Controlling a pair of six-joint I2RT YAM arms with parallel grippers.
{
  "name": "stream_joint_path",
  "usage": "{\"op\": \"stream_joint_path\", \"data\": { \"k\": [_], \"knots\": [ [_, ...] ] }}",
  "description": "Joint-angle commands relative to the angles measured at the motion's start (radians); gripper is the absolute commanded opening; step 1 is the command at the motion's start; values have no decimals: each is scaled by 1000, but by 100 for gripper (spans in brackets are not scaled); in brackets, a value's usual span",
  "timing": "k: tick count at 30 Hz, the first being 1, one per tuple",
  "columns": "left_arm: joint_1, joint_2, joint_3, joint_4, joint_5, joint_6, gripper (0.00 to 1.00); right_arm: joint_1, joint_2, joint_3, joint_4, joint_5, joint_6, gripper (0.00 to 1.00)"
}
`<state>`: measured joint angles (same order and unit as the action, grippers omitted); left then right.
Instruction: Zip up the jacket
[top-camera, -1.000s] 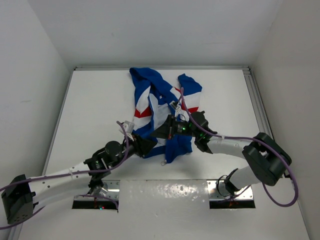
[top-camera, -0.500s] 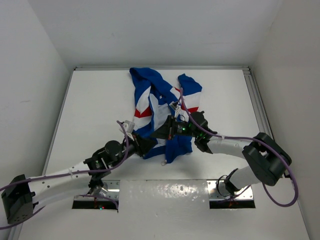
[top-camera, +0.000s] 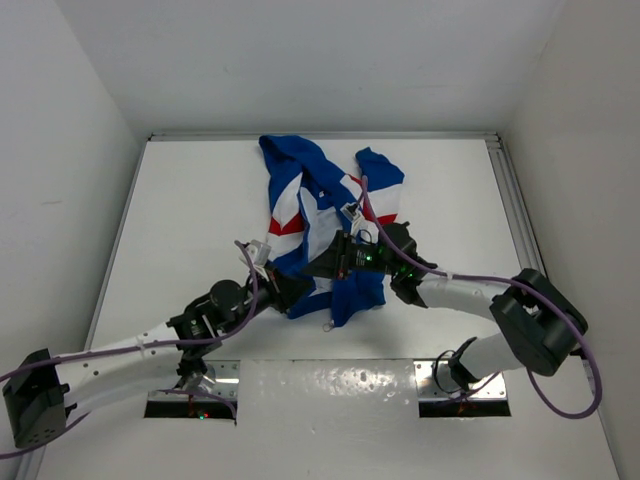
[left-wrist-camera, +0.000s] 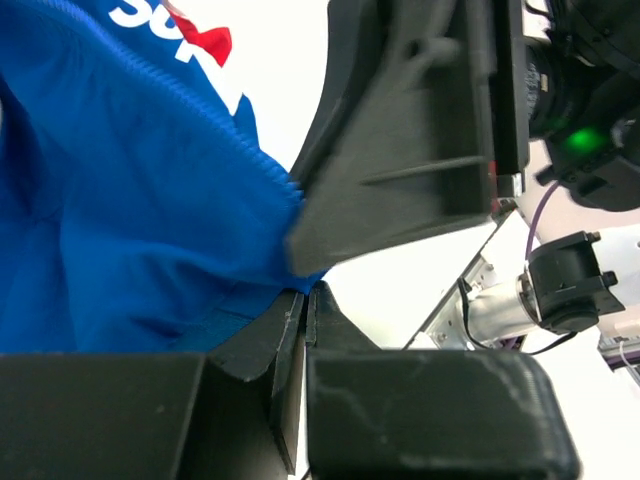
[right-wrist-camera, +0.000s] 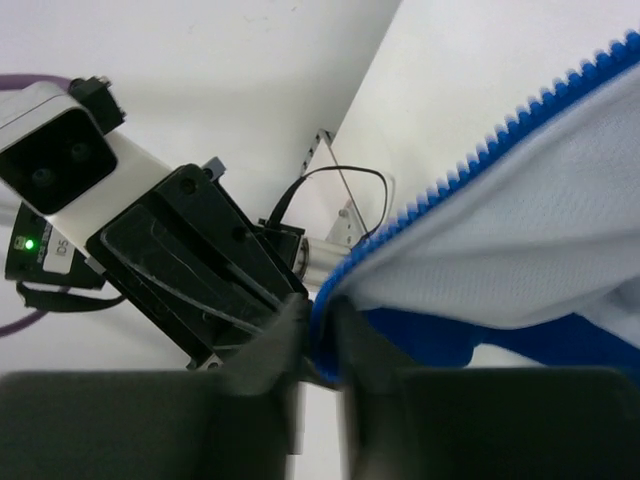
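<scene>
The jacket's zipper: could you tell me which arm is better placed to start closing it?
Probably right: the right gripper is opening around the toothed zipper edge, while the left gripper clamps blue fabric of the jacket.

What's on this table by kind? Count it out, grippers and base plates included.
Jackets: 1, the jacket
Grippers: 2, the left gripper and the right gripper, the left shut on the jacket, the right opening at its zipper edge
Metal base plates: 2, the left base plate and the right base plate
Total: 5
</scene>
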<state>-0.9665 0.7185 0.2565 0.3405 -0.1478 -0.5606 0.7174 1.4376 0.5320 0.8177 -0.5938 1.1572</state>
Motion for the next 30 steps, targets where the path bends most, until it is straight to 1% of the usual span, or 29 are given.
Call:
{"op": "stream_joint_path", "data": {
  "k": [1,2,3,4,5,6,7,8,9,11,12,13,17,22,23,26,27,28,30],
  "knots": [
    [8,-36,32,0,-4,25,0,-3,-75,34,-101,58,-91,28],
    [8,-48,32,0,1,24,0,-4,-95,33,-202,84,-114,37],
    [8,-54,32,-12,1,24,0,-4,-118,33,-262,113,-169,53],
    [8,-66,30,-44,11,22,0,-3,-172,30,-319,173,-201,58],
    [8,-73,32,-64,10,21,0,-4,-198,26,-427,204,-226,61],
    [8,-83,27,-86,8,19,0,-4,-227,20,-478,238,-275,65],
    [8,-103,23,-92,2,19,0,-4,-283,10,-529,303,-299,65],
    [9,-109,21,-101,-4,10,0,-4,-310,2,-623,340,-324,65],
    [11,-114,27,-121,-15,5,0,-3,-339,-12,-653,365,-326,64],
    [11,-114,43,-139,-7,8,0,-3,-402,-70,-702,400,-321,33],
    [12,-113,53,-152,0,8,0,1,-420,-96,-727,388,-312,6],
    [12,-111,55,-155,4,8,0,1,-427,-105,-727,388,-312,0],
    [22,-90,69,-161,30,4,0,62,-441,-153,-791,425,-297,0],
    [43,-44,46,-84,89,-28,0,102,-376,-181,-759,430,-266,0],
    [51,-34,56,-83,105,-25,0,111,-358,-182,-744,428,-260,5],
    [69,-24,46,-71,137,-32,0,138,-321,-176,-715,428,-254,14],
    [84,-22,30,-58,143,-38,0,146,-287,-168,-715,431,-252,20],
    [95,-16,30,-58,151,-44,0,152,-273,-164,-718,451,-249,22],
    [129,-5,29,-61,204,-44,0,166,-237,-162,-712,468,-240,29]
  ]
}}
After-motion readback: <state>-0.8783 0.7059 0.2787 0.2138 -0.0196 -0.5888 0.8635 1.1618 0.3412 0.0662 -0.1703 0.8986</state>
